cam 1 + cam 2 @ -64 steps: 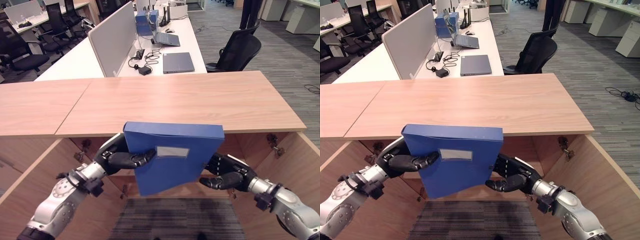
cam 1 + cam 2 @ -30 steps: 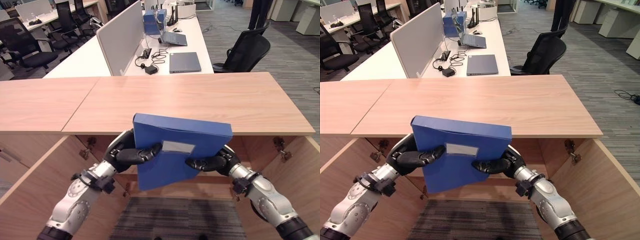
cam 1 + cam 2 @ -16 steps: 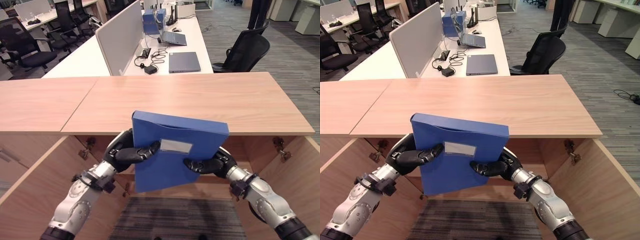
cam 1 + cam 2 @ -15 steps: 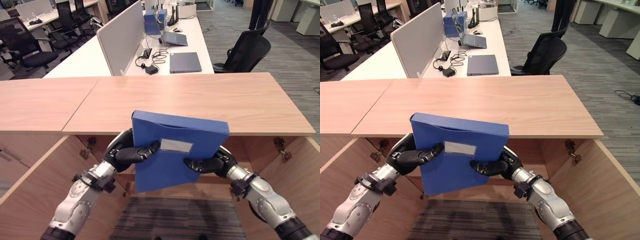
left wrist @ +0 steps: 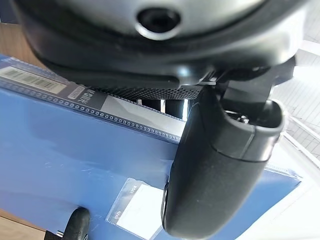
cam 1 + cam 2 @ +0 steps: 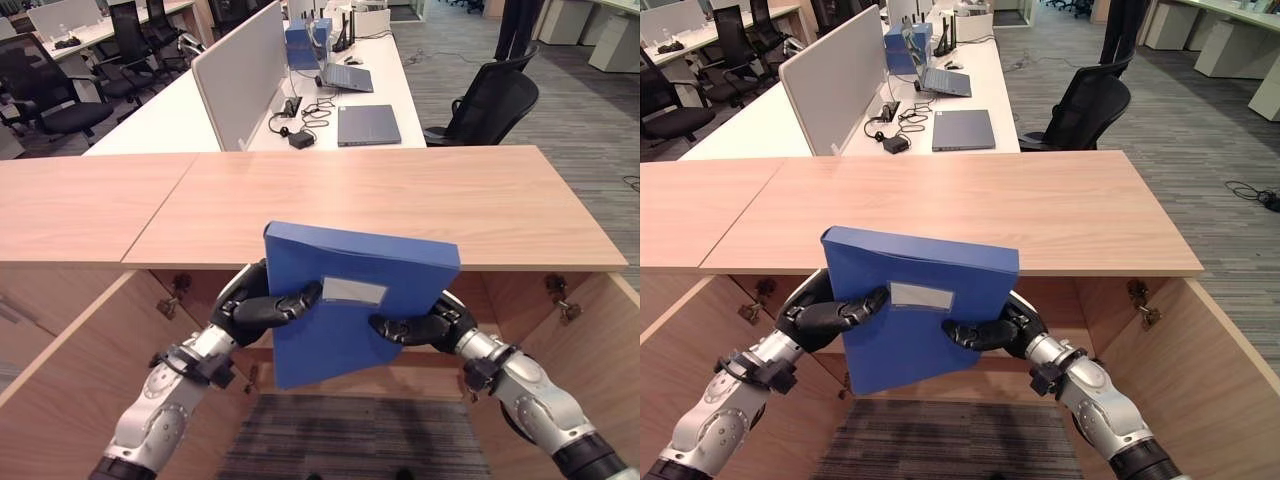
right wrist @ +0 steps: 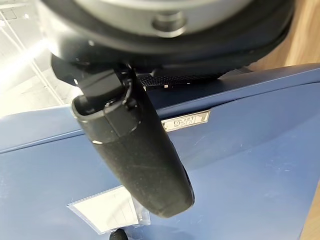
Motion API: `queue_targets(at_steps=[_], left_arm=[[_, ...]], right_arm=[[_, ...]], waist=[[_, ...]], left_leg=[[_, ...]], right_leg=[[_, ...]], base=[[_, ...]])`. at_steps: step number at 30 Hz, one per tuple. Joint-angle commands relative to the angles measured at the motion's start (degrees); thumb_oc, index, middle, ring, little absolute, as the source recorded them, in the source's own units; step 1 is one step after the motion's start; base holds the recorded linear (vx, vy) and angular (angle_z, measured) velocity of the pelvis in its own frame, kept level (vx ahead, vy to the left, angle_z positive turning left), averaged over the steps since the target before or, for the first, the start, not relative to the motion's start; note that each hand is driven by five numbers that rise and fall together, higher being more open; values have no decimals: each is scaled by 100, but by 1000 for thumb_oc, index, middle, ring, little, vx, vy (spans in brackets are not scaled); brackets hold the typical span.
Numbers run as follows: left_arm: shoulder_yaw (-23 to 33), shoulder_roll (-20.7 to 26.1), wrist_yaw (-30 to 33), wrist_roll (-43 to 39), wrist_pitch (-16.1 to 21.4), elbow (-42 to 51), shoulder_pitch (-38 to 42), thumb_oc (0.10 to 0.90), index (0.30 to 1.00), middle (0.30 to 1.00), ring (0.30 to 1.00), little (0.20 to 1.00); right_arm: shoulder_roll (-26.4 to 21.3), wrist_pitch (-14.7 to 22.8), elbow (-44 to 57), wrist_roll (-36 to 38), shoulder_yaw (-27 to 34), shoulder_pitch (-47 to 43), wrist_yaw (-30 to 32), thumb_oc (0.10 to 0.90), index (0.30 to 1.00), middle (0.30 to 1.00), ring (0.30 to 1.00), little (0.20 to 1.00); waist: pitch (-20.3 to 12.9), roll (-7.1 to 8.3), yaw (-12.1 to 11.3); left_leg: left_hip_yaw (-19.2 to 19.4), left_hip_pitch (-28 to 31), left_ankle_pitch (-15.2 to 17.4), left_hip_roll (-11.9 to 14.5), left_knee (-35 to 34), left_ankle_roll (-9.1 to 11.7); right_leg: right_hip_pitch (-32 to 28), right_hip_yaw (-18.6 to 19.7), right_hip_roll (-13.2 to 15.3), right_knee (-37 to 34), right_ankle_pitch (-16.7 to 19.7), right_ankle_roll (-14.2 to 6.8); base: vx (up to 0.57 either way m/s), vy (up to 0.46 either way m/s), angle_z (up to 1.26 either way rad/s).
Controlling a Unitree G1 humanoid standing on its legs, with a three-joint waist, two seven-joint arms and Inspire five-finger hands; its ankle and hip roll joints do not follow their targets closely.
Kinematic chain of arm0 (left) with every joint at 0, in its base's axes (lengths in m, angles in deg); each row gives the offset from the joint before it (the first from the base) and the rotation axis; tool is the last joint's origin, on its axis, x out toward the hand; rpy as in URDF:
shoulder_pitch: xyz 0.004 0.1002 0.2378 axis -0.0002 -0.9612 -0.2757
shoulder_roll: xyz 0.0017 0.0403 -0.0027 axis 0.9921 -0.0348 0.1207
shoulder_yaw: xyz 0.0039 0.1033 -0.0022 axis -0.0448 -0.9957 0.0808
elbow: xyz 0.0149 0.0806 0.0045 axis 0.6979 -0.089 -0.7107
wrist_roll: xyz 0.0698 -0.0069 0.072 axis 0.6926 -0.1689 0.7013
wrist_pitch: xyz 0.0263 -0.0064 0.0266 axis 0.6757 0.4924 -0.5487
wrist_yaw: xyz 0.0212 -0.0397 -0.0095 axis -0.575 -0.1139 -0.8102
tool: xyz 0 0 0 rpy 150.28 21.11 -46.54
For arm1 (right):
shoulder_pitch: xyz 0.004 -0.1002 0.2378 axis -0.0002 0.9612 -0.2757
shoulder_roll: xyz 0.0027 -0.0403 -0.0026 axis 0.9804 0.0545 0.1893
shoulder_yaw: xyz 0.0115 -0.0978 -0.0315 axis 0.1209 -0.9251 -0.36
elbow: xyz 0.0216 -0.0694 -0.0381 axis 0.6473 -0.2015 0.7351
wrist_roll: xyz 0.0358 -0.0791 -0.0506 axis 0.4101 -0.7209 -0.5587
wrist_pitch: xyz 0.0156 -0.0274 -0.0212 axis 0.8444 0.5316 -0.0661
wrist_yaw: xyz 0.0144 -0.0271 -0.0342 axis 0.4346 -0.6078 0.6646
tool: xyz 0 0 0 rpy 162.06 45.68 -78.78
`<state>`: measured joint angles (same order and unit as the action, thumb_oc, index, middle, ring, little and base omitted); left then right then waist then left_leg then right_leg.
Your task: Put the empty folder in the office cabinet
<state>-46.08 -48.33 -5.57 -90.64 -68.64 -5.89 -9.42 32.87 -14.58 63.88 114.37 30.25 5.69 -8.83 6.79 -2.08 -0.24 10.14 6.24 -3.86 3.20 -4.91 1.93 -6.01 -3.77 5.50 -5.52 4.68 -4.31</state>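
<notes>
Head views — blue folder (image 6: 345, 310) upright, slightly tilted, held in front of the open cabinet (image 6: 590, 330) below its wooden top. Left hand (image 6: 250, 305) and right hand (image 6: 425, 325) clamp its two sides, thumbs across the front.

Wrist views — each thumb lies on the folder's blue face by its label pocket (image 5: 137, 207); fingers grasping the folder.

Blue folder (image 6: 350, 300) carrying a blank label pocket (image 6: 349, 291) on its face, a barcode sticker (image 5: 30, 80) along one edge and a small silver nameplate (image 7: 185, 121) reading "M&G"; fine print on sticker too small to make out.
</notes>
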Motion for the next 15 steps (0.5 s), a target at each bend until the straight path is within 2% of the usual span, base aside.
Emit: queue_targets(at_steps=[1, 6, 8, 9, 10, 13, 15], left_arm=[[-182, -270, -316, 426, 694, 570, 799, 800, 900, 900, 900, 900], [26, -361, -450, 615, 718, 265, 643, 800, 900, 900, 900, 900], [66, -252, -782, 581, 589, 145, 567, 800, 900, 900, 900, 900], [212, -140, -1068, 541, 526, 58, 315, 800, 900, 900, 900, 900], [212, -142, -1072, 540, 526, 59, 308, 800, 900, 900, 900, 900], [338, 80, -1354, 479, 482, -103, -186, 800, 900, 900, 900, 900], [340, 177, -1409, 483, 465, -167, -314, 800, 900, 900, 900, 900]], right_arm=[[551, 394, 1373, 469, -365, -1095, -874, 400, 300, 300, 300, 300], [139, 223, 1308, 116, -224, -856, -1026, 400, 300, 300, 300, 300], [-116, 140, 1300, 23, -161, -701, -1183, 400, 300, 300, 300, 300], [-467, 90, 1277, -119, -83, -473, -1381, 400, 300, 300, 300, 300], [-470, 90, 1281, -119, -83, -466, -1382, 400, 300, 300, 300, 300], [-960, 71, 1140, -219, -5, -52, -1540, 400, 300, 300, 300, 300], [-1050, 68, 1080, -198, 20, 72, -1577, 400, 300, 300, 300, 300]], waist=[[-189, 189, 37], [-194, 204, 20], [-178, 217, 17], [-166, 221, 13], [-171, 218, 13], [-140, 229, 11], [-136, 231, 5]], left_leg=[[-461, 320, 729, 280, -9, 322], [-476, 302, 720, 278, -9, 332], [-484, 292, 714, 275, -9, 341], [-476, 280, 708, 279, -9, 349], [-477, 280, 709, 279, -9, 349], [-465, 243, 680, 281, -9, 362], [-461, 223, 670, 282, -9, 367]], right_leg=[[-416, 203, 298, 218, -938, -370], [-402, 170, 294, 213, -933, -385], [-393, 163, 290, 211, -925, -398], [-384, 157, 295, 204, -920, -414], [-384, 157, 295, 204, -920, -414], [-360, 151, 292, 191, -896, -430], [-345, 156, 292, 187, -888, -439]], base=[[0, 0, 0], [0, 0, 0], [0, 0, 0], [0, 0, 0], [0, 0, 0], [0, 0, 0], [0, 0, 0]])
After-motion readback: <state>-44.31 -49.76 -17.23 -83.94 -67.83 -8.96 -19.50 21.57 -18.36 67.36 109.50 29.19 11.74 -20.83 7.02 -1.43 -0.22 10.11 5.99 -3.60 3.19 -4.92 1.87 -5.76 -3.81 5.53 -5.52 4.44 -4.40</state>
